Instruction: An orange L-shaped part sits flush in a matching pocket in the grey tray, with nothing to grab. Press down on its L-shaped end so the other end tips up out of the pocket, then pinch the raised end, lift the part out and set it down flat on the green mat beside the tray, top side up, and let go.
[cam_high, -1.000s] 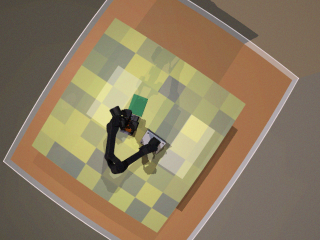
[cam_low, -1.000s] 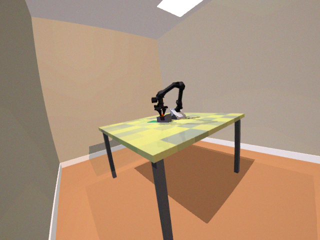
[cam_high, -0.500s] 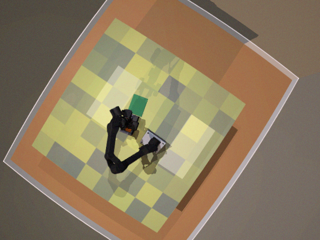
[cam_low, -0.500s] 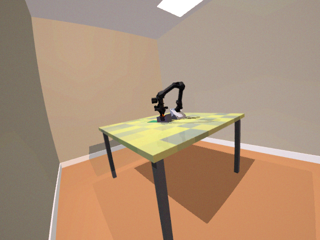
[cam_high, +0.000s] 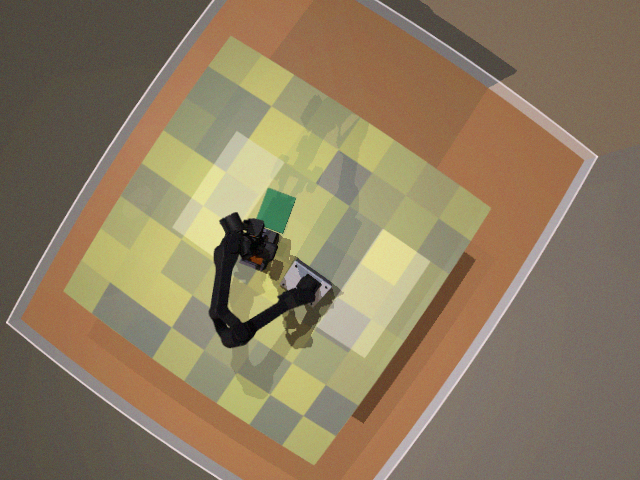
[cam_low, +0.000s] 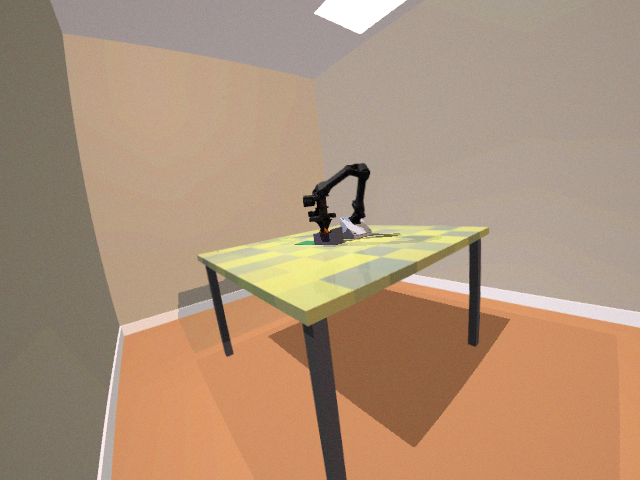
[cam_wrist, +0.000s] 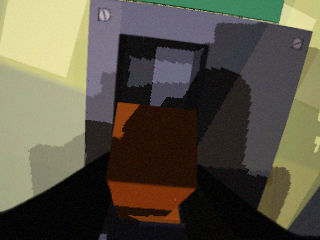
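Note:
The orange part (cam_high: 256, 259) (cam_low: 326, 230) (cam_wrist: 155, 145) is tipped up, with its raised end standing above the grey tray (cam_low: 336, 238) (cam_wrist: 104, 55). The far stretch of the pocket shows bare and dark in the wrist view. My gripper (cam_low: 325, 235) (cam_wrist: 149, 165) points down over the tray and is shut on the orange part, one dark finger on each side. The part's lower end is hidden by its raised end and the fingers. The green mat (cam_high: 277, 209) (cam_low: 303, 242) (cam_wrist: 240, 6) lies flat just beyond the tray's far edge, with nothing on it.
The arm's base stands on a pale grey block (cam_high: 295, 273) (cam_low: 351, 228) close to the tray. Screws (cam_wrist: 104, 14) (cam_wrist: 297, 43) sit in the tray's far corners. All stand on a yellow and grey checked table (cam_high: 297, 386) (cam_low: 289, 273).

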